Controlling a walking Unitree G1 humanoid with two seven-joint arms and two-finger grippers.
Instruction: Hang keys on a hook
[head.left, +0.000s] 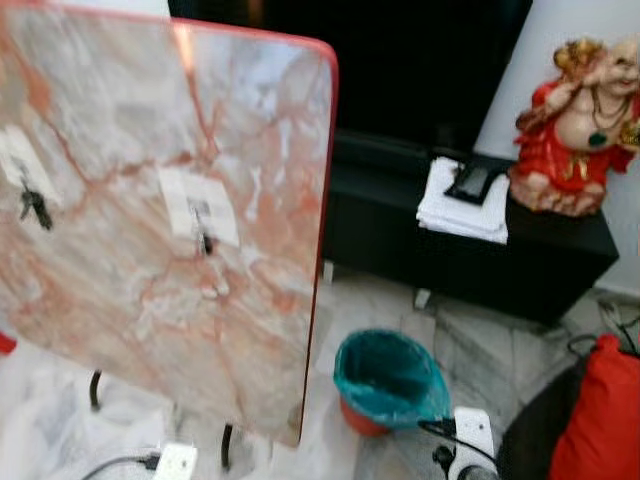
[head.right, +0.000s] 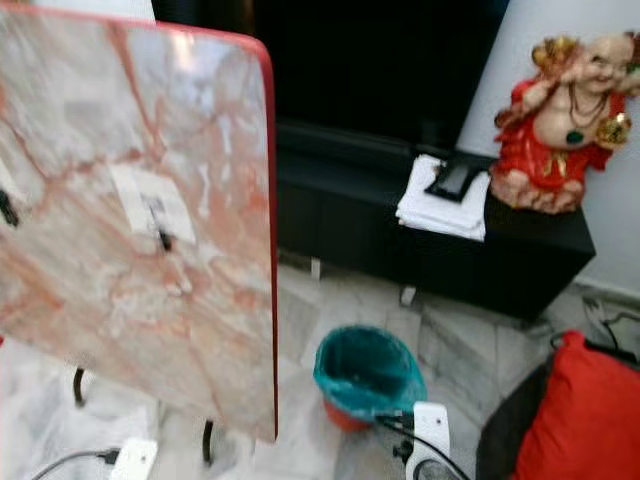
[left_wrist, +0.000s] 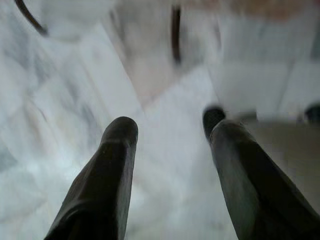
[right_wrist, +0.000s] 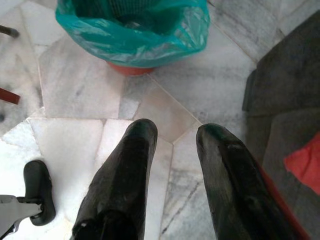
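Observation:
A pink marble-patterned board (head.left: 150, 130) with a red edge stands upright on black legs. Two white hook pads are stuck to it. The middle pad (head.left: 200, 205) carries a hook with a small dark thing on it. At the left pad (head.left: 22, 165) a small dark bunch that looks like keys (head.left: 35, 207) hangs down. My left gripper (left_wrist: 170, 130) points at the marble floor near the board's legs, open and empty. My right gripper (right_wrist: 175, 132) is also open and empty, above the floor beside the bin.
A red bin with a teal liner (head.left: 388, 380) stands on the floor right of the board. Behind are a black low cabinet (head.left: 480, 260) with folded white cloth (head.left: 462, 200) and a red statue (head.left: 580, 120). A red cushion (head.left: 605, 410) lies nearby.

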